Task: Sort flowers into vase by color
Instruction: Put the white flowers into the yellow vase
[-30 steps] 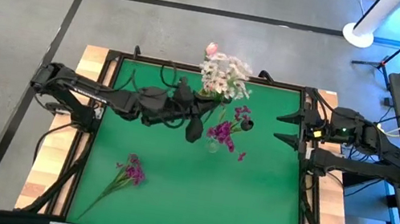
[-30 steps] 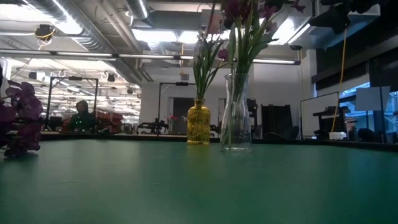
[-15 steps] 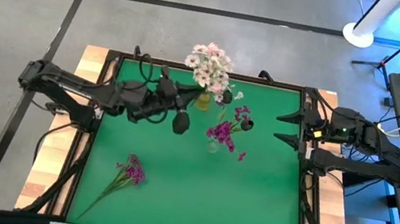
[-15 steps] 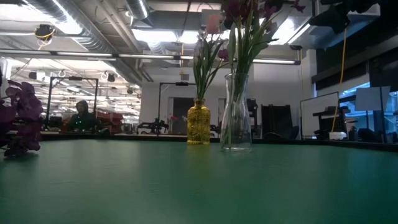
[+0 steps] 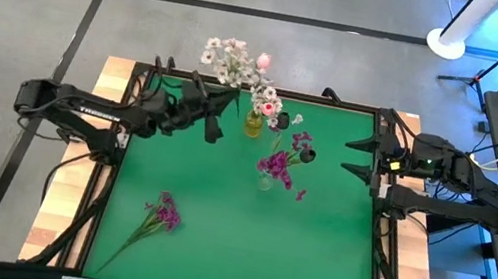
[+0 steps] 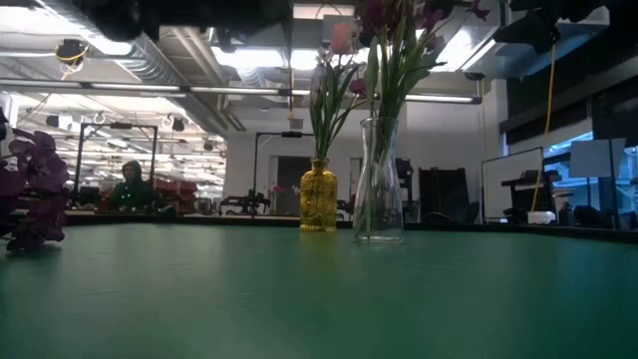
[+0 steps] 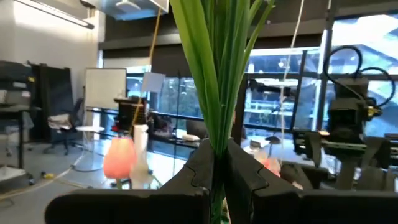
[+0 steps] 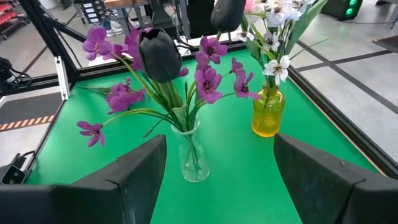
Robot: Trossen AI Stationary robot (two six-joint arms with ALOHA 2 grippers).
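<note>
My left gripper (image 5: 223, 107) is over the table's far edge, left of the yellow vase (image 5: 253, 124), and is shut on a bunch of white flowers (image 5: 229, 57) on green stems. The yellow vase (image 6: 318, 196) holds white sprigs and a pink bud (image 6: 342, 40). To its right, the clear vase (image 8: 190, 155) holds magenta blossoms (image 8: 208, 81) and two dark blooms (image 8: 160, 55). A magenta sprig (image 5: 160, 214) lies flat on the green mat at the near left. My right gripper (image 5: 359, 158) waits open at the right edge. My left gripper pinches a bundle of several green stems and leaves (image 7: 216, 127) between its two fingers (image 7: 198, 171), well below the blossoms. The fingers come from the table's left, slanting a little upward. The stems rise out of the fingers, and the bunch is lifted clear of table and vases.
A dark frame (image 5: 257, 88) borders the green mat (image 5: 241, 250), which has free room in the middle and near right. The room behind holds desks, stands and a seated person (image 6: 130, 184). A white stand base (image 5: 445, 43) is on the floor beyond the table.
My left gripper has drawn back from between the two vases toward the table's far left, tipping its fingers upward. It has stayed shut. The white bunch has gone with it, from above the yellow vase to over the far edge, left of that vase.
</note>
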